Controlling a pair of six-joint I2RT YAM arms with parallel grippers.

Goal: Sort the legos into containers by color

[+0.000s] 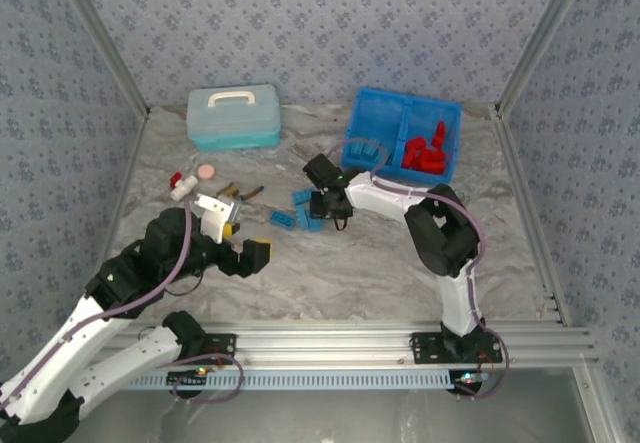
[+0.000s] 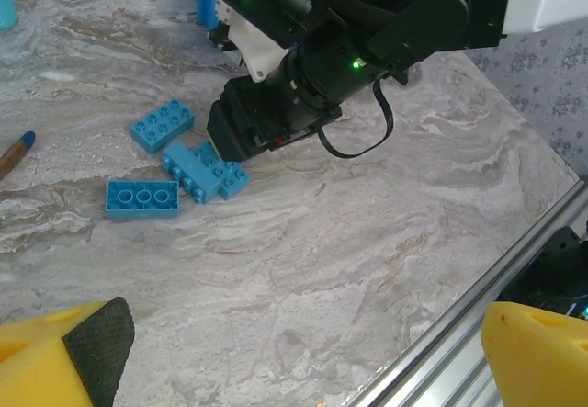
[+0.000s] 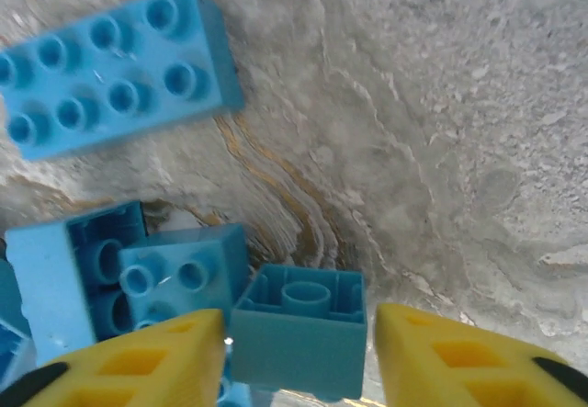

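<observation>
R claw pos: right claw (image 1: 328,206) low over the worktop (image 1: 330,283), mid-worktop, at the right end of the loose blue bricks (image 1: 300,215).
R claw state: narrow. Its 2 yellow fingers (image 3: 138,366) stand either side of 1 small brick (image 3: 299,329).
Brick vs claw: small brick sits right btwn the fingers, tipped so its hollow underside faces the wrist cam. The finger on the 2x2 brick's side is against it, w/ a thin slit at the other finger. Can't tell if it's pinched firm or lifted.
Neighbours: 2x2 brick (image 3: 184,274) touches the small brick, studs up. 2x4 brick (image 3: 110,67) lies flat further out, apart from the claw. 1 more brick on its side (image 3: 64,278) sits next to the 2x2.
From left wrist: 4 blue bricks by the right claw's black body. A 2x4 (image 2: 161,124) lies apart, a long brick (image 2: 204,173) has 1 end right at the claw, and a 3-stud strip (image 2: 141,197) lies just beside the long brick.
L claw: left claw (image 1: 243,243) wide open, nothing btwn its fingers, over bare worktop, apart from the bricks.
Tray: blue tray (image 1: 408,100) at the back of the worktop, right of centre, close behind the right claw.
Tray fill: red bricks (image 1: 428,148) piled in the right compartment. Left compartment partly behind the arm cable, contents unclear.
Other: pale lidded case (image 1: 233,116) at the far left.
</observation>
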